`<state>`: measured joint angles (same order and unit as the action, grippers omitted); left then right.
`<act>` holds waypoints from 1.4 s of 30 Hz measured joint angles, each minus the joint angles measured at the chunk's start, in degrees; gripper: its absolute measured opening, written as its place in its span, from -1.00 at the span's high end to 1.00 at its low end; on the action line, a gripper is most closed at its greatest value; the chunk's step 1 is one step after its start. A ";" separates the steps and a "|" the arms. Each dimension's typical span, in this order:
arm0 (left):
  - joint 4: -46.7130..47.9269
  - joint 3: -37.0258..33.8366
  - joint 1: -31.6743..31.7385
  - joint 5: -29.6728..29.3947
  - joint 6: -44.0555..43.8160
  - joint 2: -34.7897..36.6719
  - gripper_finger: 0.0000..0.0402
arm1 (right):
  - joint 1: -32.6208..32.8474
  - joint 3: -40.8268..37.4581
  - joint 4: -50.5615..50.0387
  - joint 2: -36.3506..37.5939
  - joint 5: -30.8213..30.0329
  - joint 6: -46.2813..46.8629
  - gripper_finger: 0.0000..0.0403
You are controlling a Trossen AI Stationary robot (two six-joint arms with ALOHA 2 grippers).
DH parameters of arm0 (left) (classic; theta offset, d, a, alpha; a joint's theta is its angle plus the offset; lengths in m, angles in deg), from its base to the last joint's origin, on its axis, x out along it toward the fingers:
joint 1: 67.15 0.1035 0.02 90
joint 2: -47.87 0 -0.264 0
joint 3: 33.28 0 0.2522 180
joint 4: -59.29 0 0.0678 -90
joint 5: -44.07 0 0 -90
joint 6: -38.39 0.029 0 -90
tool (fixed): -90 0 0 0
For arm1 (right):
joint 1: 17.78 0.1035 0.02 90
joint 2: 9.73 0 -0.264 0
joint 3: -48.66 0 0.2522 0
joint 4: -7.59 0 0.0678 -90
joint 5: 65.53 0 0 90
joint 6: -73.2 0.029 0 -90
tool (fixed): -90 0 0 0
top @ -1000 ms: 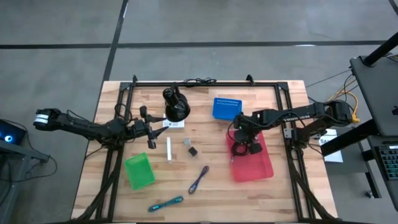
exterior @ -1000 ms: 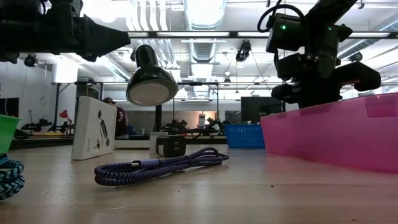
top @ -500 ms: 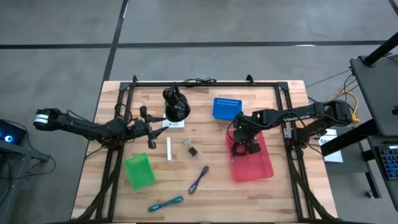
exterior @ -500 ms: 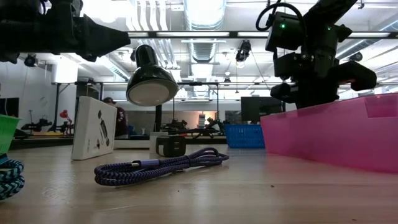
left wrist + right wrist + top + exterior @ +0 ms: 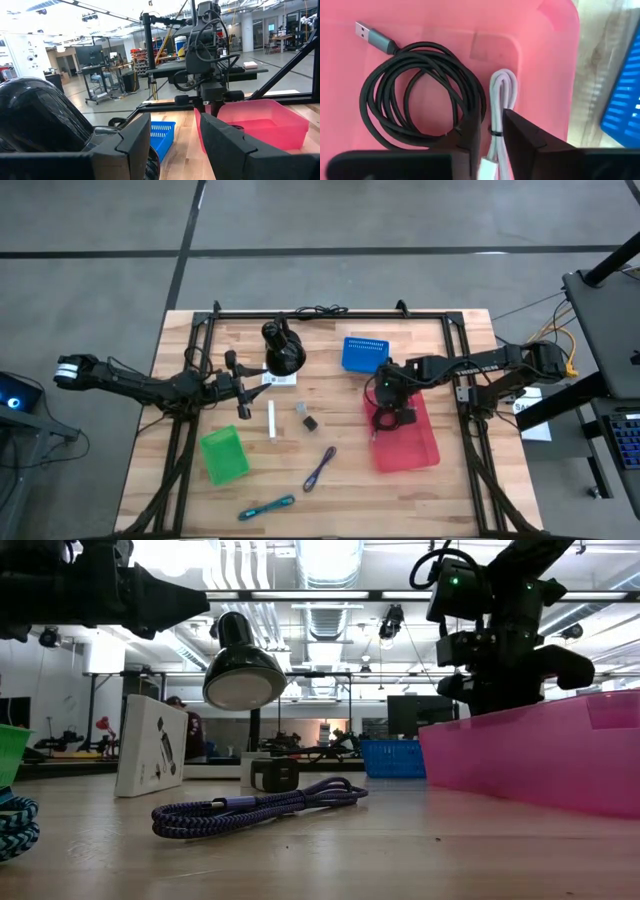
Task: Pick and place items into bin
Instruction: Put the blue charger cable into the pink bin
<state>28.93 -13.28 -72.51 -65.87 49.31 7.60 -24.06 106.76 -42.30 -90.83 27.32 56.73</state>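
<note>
Wooden slatted table (image 5: pixel 400 500) with black rails, on a grey floor; workshop racks and ceiling lights behind it in the low view.

Right jaws (image 5: pixel 398 418) hung over the near-centre end of the translucent pink plastic bin (image 5: pixel 412 448), on the table's right half. Pointed down into the bin in the right wrist view. Stood only narrowly parted, with a folded white cable (image 5: pixel 502 95) running into the gap; whether pinched or free could not be told. Lay beside it on the bin floor: a black coiled cable (image 5: pixel 420 95) with a grey USB plug.

Left jaws (image 5: pixel 250 383) hovered above the table's left half, just beside a large black rounded lamp-like object (image 5: pixel 283 352). Stood well apart, with nothing between them.

Left out on the table, outside the pink bin:
- white box standing on its edge, near the centre;
- small silver piece (image 5: pixel 299 409) and tiny dark block (image 5: pixel 310 423), just beside each other, right of the white box;
- purple braided cable (image 5: pixel 319 468), towards the front edge;
- teal braided cable (image 5: pixel 268 506), close to the front edge;
- white card (image 5: pixel 280 379), at the foot of the black object.

Also present: green plastic bin (image 5: pixel 224 455) front left, and blue perforated basket (image 5: pixel 365 352) just behind the pink bin.
</note>
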 joint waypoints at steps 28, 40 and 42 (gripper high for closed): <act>0.05 0.00 0.00 0.00 -0.04 0.02 0.22 | 2.57 4.22 19.26 8.09 5.69 9.93 0.74; 0.04 0.00 0.00 0.02 -0.13 -0.81 0.22 | 6.47 -5.35 32.59 11.54 -2.87 5.25 0.74; 0.02 0.00 0.00 0.02 -0.14 -1.00 0.22 | 6.67 -8.88 34.48 13.72 -2.89 5.10 0.74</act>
<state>28.95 -13.28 -72.52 -65.85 49.17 6.60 -17.40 97.88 -7.82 -77.11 24.44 61.83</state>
